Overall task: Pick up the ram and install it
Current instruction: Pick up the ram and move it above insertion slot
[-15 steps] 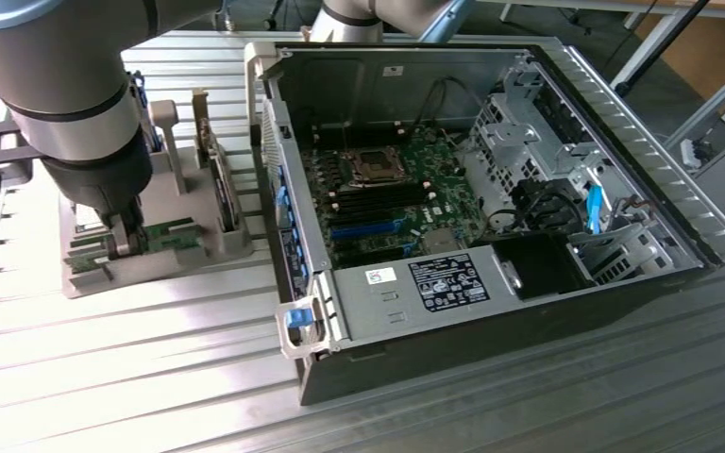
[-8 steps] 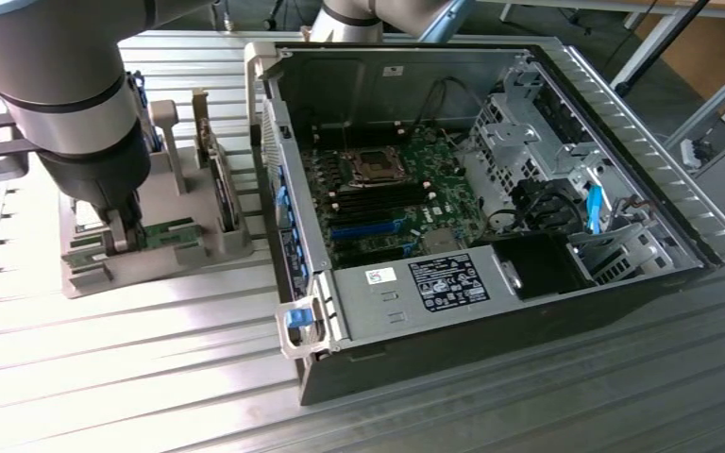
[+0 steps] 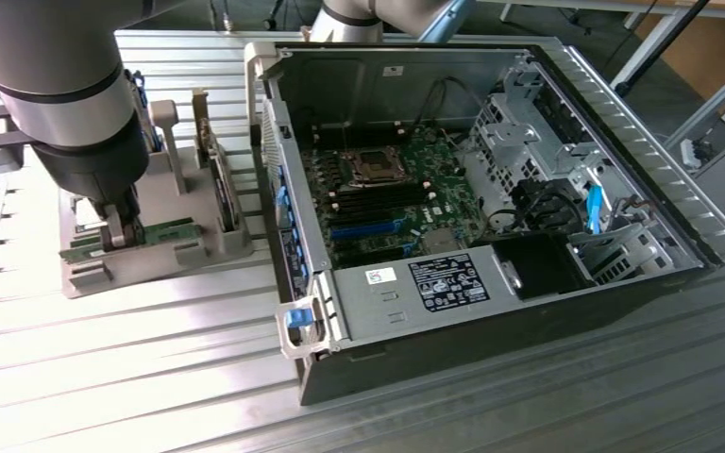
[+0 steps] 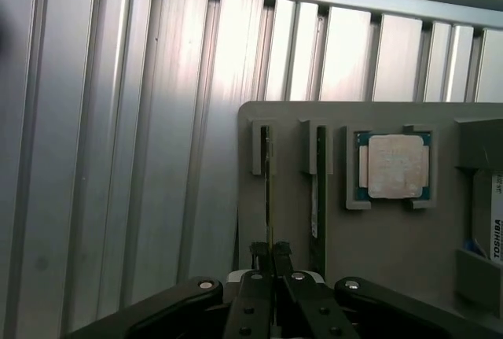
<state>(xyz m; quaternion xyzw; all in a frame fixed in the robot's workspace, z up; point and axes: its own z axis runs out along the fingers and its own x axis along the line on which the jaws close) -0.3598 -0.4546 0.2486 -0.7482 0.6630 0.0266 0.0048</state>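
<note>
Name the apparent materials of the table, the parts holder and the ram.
The table: bare aluminium, probably, from ribbed silver slats with soft glare. The parts holder: matt grey plastic, it seems; flat, shineless, moulded slots. The ram: seen edge-on, a thin stiff board, likely fibreglass circuit board; finish unclear.

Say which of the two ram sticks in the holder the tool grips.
The ram in the end slot, farther from the CPU: the tool is closed on its edge. The second stick, beside the CPU, stands free.
</note>
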